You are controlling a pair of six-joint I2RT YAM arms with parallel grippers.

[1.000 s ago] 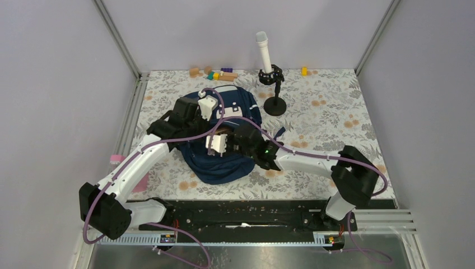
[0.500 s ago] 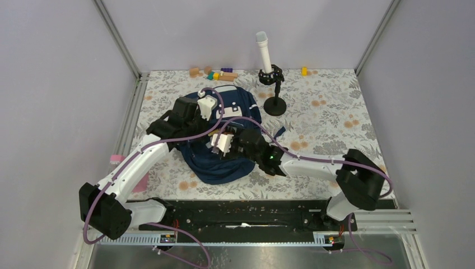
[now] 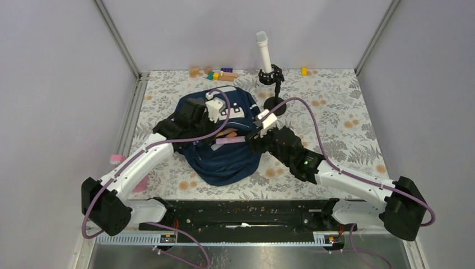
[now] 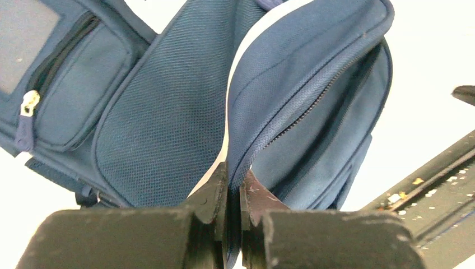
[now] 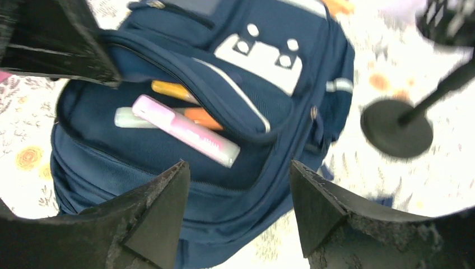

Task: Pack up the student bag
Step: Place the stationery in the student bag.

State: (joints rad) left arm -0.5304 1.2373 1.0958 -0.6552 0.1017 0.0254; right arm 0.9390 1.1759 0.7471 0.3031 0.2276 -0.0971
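The student bag (image 3: 224, 162) is a navy backpack lying in the middle of the floral table, with its main pocket pulled open. My left gripper (image 4: 234, 180) is shut on the zipper edge of the bag's flap (image 4: 291, 73) and holds it up; in the top view the left gripper (image 3: 208, 141) is over the bag's left side. My right gripper (image 5: 238, 168) is open with nothing between its fingers, above the bag's near-right rim. A pink marker (image 5: 185, 130), an orange pen (image 5: 168, 89) and a pale marker (image 5: 126, 117) lie inside the pocket.
A black stand (image 3: 274, 103) holding a white cylinder (image 3: 263, 50) is just behind and right of the bag. Coloured blocks (image 3: 218, 73) and a yellow block (image 3: 304, 70) lie along the back edge. Pink items (image 3: 116, 158) sit at the left edge.
My right gripper opened, left the pink marker in the bag's pocket and drew back to the right. The left gripper kept its hold on the flap.
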